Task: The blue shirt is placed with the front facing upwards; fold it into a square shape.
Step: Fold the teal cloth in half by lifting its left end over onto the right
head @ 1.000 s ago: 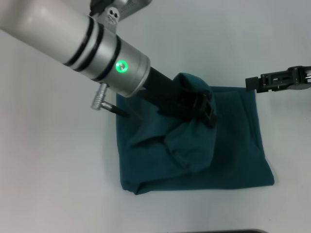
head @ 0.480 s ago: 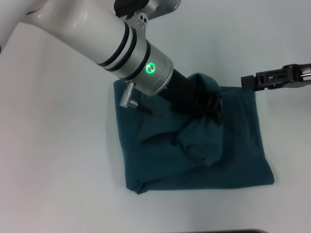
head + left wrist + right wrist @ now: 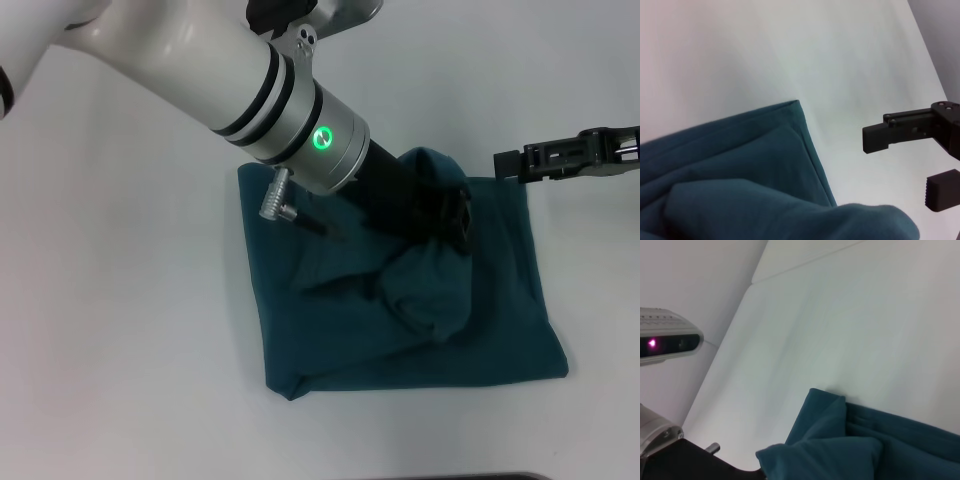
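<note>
The blue shirt [image 3: 400, 300] lies on the white table [image 3: 120, 330], folded into a rough rectangle, slightly skewed, with a raised lump of fabric bunched near its middle and far edge. Left arm reaches in diagonally from the upper left of the head view; its white and silver forearm with the green status light covers part of the shirt's far edge and part of the table behind. Left gripper [image 3: 450, 215] is down in the fabric at the top of that lump, black fingers half buried in cloth, pinched on a fold of the blue shirt and holding it lifted above the flat layers. The lump hides the jaw tips, so only the outer finger bodies show. Right gripper [image 3: 520, 162] hovers just off the shirt's far right corner, apart from the cloth, above bare table. In the left wrist view the right gripper [image 3: 920, 165] shows its two fingers spread with a clear gap and nothing between them. Right wrist view shows a shirt corner [image 3: 827, 400] with stacked fold edges on the table.
</note>
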Tool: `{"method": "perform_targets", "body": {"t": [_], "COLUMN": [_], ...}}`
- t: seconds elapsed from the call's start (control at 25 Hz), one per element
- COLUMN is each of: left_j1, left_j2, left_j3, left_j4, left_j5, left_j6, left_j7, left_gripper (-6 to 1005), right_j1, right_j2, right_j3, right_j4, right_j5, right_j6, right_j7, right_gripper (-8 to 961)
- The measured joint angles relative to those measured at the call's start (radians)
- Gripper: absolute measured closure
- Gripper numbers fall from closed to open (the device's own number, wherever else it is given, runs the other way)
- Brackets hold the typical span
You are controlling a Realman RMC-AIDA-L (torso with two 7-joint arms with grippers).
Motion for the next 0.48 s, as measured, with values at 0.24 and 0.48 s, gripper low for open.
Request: {"method": "perform_targets", "body": {"t": [0.24, 0.48], "left_j1": [0.005, 0.048], "left_j2": [0.001, 0.005], "left_j3": [-0.002, -0.013], "left_j4": [-0.003, -0.017], "left_j5": [-0.028, -0.122], "left_j6": [0.005, 0.012], "left_j7": [0.014, 0.115], "left_gripper": [831, 805], "right_j1": [-0.001, -0.002], "right_j2": [0.000, 0.000], "right_j3": [0.000, -0.001], "right_j4": [0.000, 0.000], "right_j5": [0.000, 0.000], "right_j6": [0.000, 0.000], "right_j7": [0.000, -0.001], "right_gripper": [149, 154]}}
